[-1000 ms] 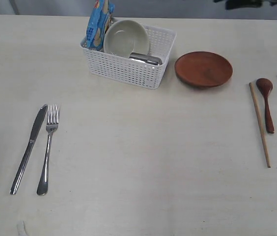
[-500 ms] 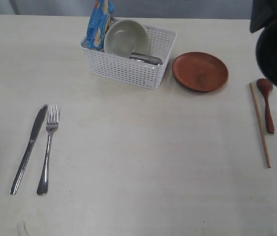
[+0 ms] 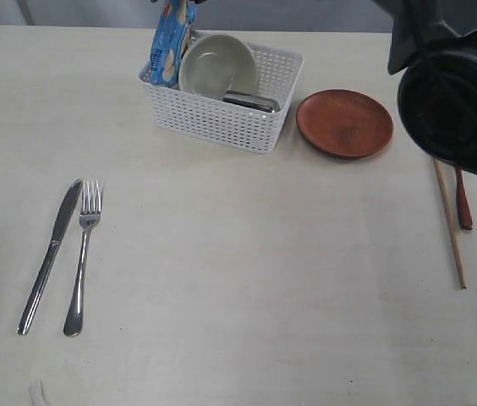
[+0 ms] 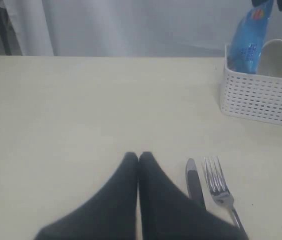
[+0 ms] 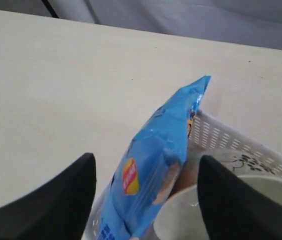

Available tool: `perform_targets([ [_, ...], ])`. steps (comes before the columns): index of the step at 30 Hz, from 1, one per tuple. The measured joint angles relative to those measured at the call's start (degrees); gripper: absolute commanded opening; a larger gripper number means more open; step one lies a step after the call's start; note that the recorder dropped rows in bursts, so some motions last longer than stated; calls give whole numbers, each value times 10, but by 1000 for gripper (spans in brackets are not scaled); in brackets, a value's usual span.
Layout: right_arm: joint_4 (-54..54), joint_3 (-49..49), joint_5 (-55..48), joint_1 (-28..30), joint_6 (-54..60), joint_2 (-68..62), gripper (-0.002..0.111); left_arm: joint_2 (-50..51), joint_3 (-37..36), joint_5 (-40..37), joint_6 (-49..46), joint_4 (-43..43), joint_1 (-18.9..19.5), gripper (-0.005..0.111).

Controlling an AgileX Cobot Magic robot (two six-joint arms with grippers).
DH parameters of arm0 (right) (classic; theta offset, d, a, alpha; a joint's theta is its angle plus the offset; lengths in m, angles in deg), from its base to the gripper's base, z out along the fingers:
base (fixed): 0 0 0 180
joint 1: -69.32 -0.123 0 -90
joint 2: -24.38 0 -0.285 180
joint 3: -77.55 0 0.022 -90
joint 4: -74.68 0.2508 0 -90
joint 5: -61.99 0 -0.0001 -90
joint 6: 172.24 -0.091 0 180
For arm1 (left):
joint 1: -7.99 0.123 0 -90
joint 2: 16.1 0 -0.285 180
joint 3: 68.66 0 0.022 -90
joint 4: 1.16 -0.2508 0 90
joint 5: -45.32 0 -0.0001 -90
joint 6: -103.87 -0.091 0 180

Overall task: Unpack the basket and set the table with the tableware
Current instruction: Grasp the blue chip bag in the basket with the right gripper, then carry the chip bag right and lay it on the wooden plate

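- Soft, even light falls on the table (image 3: 238, 279); it is bright, with no hard glare.
- Shadows are faint: a thin dark rim under the plate (image 3: 344, 124) and the basket (image 3: 213, 123).
- The knife (image 3: 50, 254) and fork (image 3: 81, 258) carry small glints.
- Over the table's right edge, the right arm (image 3: 458, 110) is a dark, unfocused mass.
- The bag (image 5: 151, 170) has a mild sheen.

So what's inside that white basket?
A blue chips bag stands upright, a pale bowl leans on its side, a steel cup lies half-covered beneath. The basket floor is hidden.
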Motion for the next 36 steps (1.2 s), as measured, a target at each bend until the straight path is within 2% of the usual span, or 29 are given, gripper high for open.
perform_targets([
  [3, -1, 0, 12, 0, -5, -11, 32, 0, 0, 0, 0, 0, 0, 0],
  [6, -1, 0, 16, 0, -3, -18, 5, 0, 0, 0, 0, 0, 0, 0],
  [7, -1, 0, 17, 0, 5, -18, -1, 0, 0, 0, 0, 0, 0, 0],
  [19, -49, 0, -22, -23, 58, 41, -1, 0, 0, 0, 0, 0, 0, 0],
  [31, -57, -1, -132, -41, 107, 100, -1, 0, 0, 0, 0, 0, 0, 0],
  [36, -104, -1, -148, -83, 113, 131, -1, 0, 0, 0, 0, 0, 0, 0],
])
